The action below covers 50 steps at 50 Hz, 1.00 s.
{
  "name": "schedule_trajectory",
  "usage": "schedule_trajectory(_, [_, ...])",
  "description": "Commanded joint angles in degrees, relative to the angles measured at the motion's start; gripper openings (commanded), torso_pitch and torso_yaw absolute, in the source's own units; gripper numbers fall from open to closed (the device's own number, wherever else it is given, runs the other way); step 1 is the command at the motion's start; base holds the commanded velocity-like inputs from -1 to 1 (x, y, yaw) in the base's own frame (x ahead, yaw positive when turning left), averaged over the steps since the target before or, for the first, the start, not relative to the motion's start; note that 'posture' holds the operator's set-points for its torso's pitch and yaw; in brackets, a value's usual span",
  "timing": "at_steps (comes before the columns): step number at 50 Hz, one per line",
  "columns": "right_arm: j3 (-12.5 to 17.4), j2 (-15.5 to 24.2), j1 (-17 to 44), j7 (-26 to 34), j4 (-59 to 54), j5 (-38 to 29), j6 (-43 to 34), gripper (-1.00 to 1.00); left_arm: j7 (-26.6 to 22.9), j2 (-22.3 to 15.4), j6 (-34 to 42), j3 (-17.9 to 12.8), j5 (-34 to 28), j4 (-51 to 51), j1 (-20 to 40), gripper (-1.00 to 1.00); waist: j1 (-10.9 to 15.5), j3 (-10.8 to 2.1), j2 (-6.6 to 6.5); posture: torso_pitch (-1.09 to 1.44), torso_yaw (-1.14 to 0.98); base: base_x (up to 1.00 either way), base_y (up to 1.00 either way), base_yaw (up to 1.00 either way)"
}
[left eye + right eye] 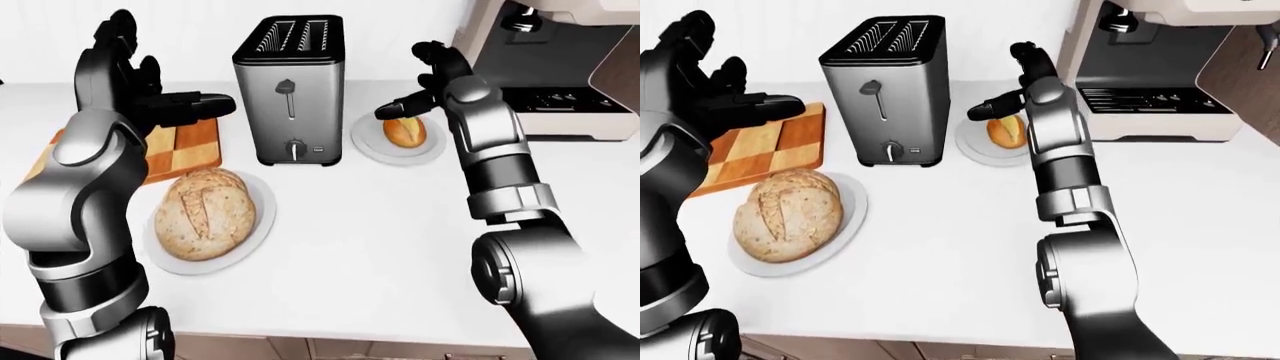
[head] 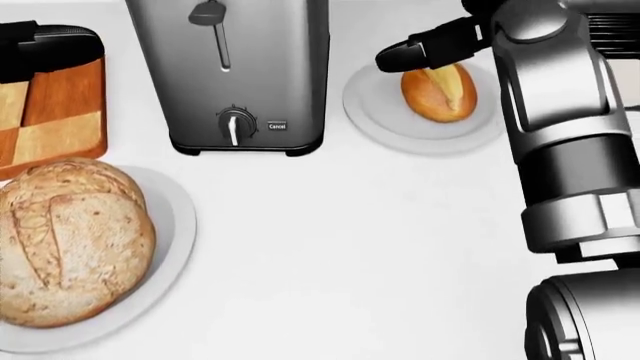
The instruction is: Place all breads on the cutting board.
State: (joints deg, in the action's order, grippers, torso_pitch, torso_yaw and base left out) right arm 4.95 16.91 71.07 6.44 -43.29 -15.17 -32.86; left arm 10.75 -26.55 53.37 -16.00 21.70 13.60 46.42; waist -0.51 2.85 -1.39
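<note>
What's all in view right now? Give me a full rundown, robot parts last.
round loaf: one, tan crusty, on a white plate, left of centre in the left-eye view
loaf plate: one, white, below the toaster
bread roll: one, golden, on a small white plate, right of the toaster
roll plate: one, white
cutting board: one, checkered wood, upper left, no bread on it
toaster: one, steel, centre
coffee machine: one, beige and dark, upper right
counter: one, white
left hand: black, open, over the cutting board
right hand: black, open, fingers above the bread roll
</note>
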Motion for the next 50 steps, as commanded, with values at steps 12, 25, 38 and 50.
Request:
schedule_trajectory(12, [0.1,0.4,1.7,-1.8,-0.8,0.1,4.5,0.71,-0.2,-0.7,-2.5,-0.5,-0.3,1.1,1.4,1.0,0.1,-1.97,0.0,0.0,0.0,0.0,0.0,0.0])
schedule_trajectory(25, [0.0,0.4,0.3,-1.6,-1.1,-0.5,5.0,0.61,0.2,-0.8,-1.7,-0.8,0.6,1.1,1.9,1.0,0.2,-2.05,0.08,0.0,0.0,0.0,0.0,0.0])
schedule_trajectory(38, [-0.3,0.1,-1.7,-2.0,-1.3,-1.8,6.3,0.56,0.3,-0.8,-1.8,-0.6,0.7,1.2,1.6,1.0,0.2,-2.24,0.14,0.0,0.0,0.0,0.0,0.0])
schedule_trajectory(50, [-0.7,0.0,-2.0,-3.2,-2.9,-3.3,8.1,0.58,0.2,-0.8,-2.1,-0.8,0.9,1.3,1.1,1.0,0.2,-2.26,0.09,0.0,0.0,0.0,0.0,0.0])
